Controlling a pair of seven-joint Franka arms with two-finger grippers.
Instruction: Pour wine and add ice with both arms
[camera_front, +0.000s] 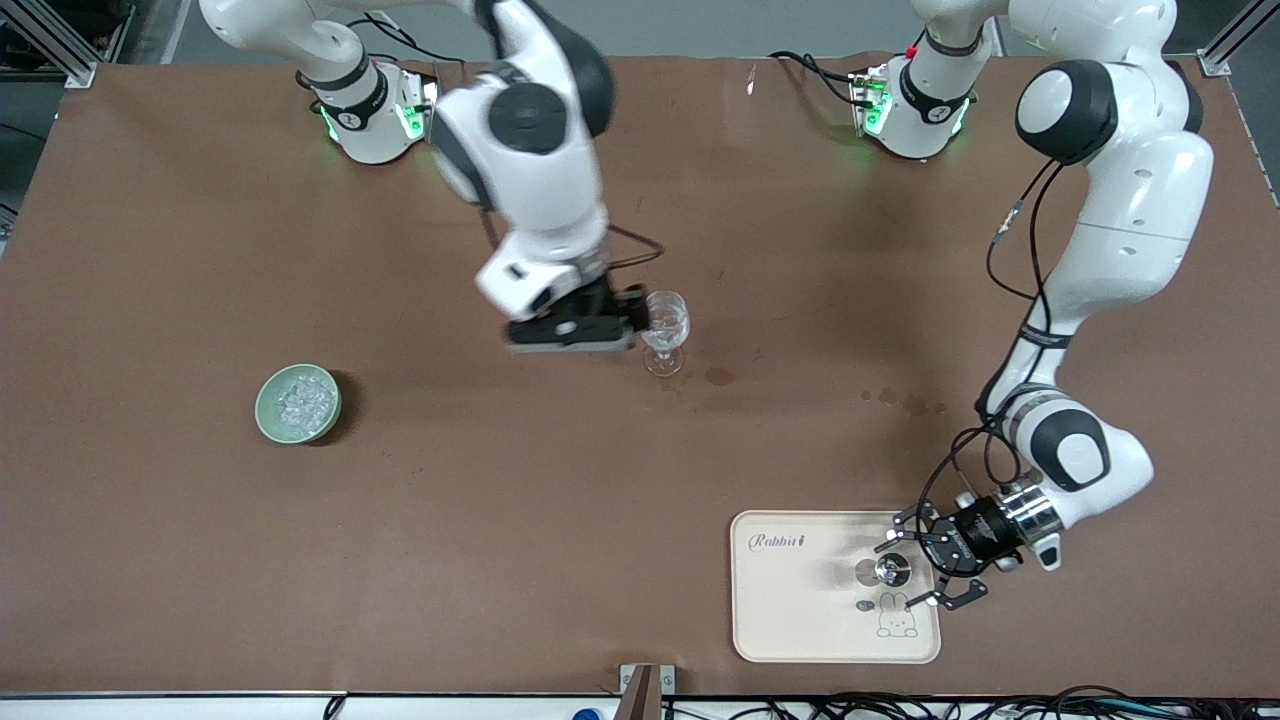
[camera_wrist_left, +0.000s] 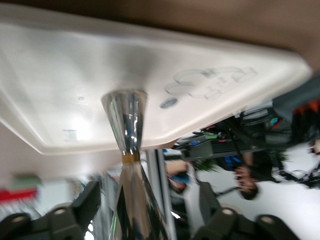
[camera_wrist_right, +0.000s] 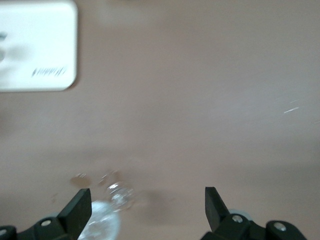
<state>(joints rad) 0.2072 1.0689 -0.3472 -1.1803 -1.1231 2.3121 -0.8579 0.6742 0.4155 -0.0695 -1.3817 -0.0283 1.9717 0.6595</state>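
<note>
A clear stemmed glass (camera_front: 666, 335) stands at mid-table with glittering whitish bits in its bowl; I cannot make out any wine. My right gripper (camera_front: 640, 318) is open well above the level of the glass. In the right wrist view the glass (camera_wrist_right: 107, 220) lies next to one finger (camera_wrist_right: 80, 210) of the right gripper (camera_wrist_right: 146, 202). The ice (camera_front: 300, 398) fills a green bowl (camera_front: 268, 425) toward the right arm's end. My left gripper (camera_front: 912, 567) is open around a metal jigger (camera_front: 890, 570) standing on the cream tray (camera_front: 800, 620). In the left wrist view the jigger (camera_wrist_left: 127, 125) stands between the spread fingers (camera_wrist_left: 90, 200).
Wet spots (camera_front: 718, 376) mark the brown table beside the glass, and more (camera_front: 900, 400) lie toward the left arm. The tray sits near the table edge closest to the front camera. A metal post (camera_front: 640, 690) stands at that edge.
</note>
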